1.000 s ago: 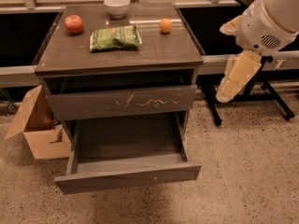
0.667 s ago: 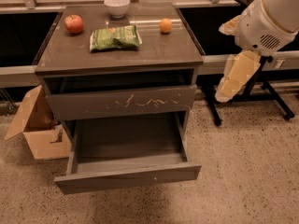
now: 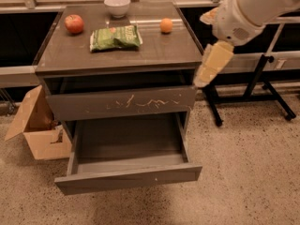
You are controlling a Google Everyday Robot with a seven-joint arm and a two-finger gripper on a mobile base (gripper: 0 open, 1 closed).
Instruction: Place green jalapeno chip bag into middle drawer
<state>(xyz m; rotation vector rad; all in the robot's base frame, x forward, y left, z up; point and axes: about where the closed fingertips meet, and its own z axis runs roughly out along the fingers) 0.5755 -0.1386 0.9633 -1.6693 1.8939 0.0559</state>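
Observation:
The green jalapeno chip bag lies flat on the cabinet top, near its middle. The middle drawer is pulled out below the scratched drawer front; its inside looks empty and its plain front bears a tiny pale speck. My gripper, cream-coloured, hangs pointing down at the cabinet's right edge, above the height of the cabinet top and holding nothing. It is to the right of the bag and higher than it.
On the cabinet top are a red apple at back left, a white bowl at the back and an orange at back right. An open cardboard box sits on the floor at left. A black stand is at right.
My gripper has moved left, from out beside the cabinet to its right edge. The bag, drawers and other objects have not moved.

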